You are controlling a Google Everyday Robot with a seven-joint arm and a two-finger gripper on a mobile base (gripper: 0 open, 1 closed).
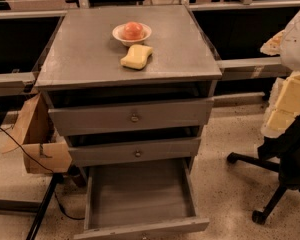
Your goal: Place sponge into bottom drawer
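Observation:
The pale yellow peanut-shaped sponge [136, 57] lies on the grey cabinet top [90, 54], just in front of a white bowl [121, 34] holding a red-orange fruit [133, 30]. The bottom drawer [140, 196] is pulled out wide toward me and nothing lies in it. My gripper [289, 101], white with yellow pads, hangs at the right edge of the view, to the right of the cabinet and well away from the sponge. It holds nothing that I can see.
Two upper grey drawers with round knobs [134, 117] [137, 153] stand slightly ajar. A brown cardboard box [37, 144] and a black cable sit on the floor at the left. A black office-chair base [270, 184] stands at the right.

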